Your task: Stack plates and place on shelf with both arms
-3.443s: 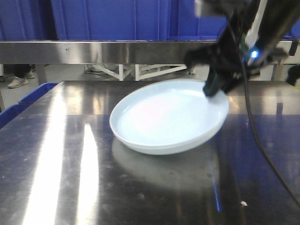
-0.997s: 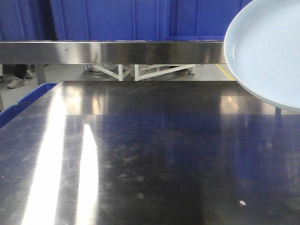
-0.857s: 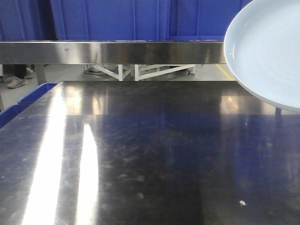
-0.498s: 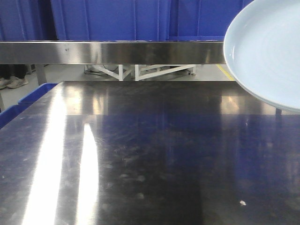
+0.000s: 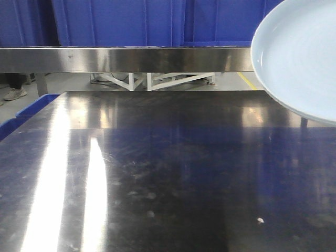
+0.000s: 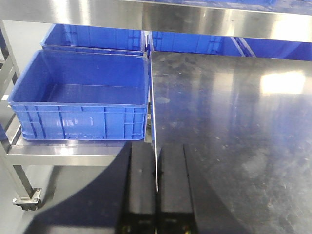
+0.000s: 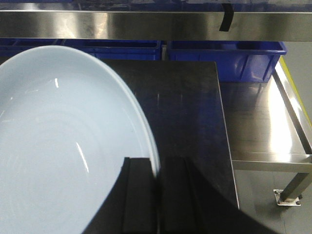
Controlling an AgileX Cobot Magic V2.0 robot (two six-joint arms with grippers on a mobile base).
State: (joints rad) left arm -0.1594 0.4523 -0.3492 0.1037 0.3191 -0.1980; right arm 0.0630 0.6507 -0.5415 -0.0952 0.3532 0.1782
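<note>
White plate (image 7: 63,146) pinched by raised right end effector (image 7: 157,168); left end effector (image 6: 157,148) pressed together.

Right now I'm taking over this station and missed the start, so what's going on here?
The right pincer is clamped on the rim of a white plate and holds it tilted in the air, off the steel table, at the table's right side. No second plate sits under it. The left pincer is near the table's left edge, beside a blue bin. A thin pale edge runs between its fingers, but what it is I cannot tell.
</note>
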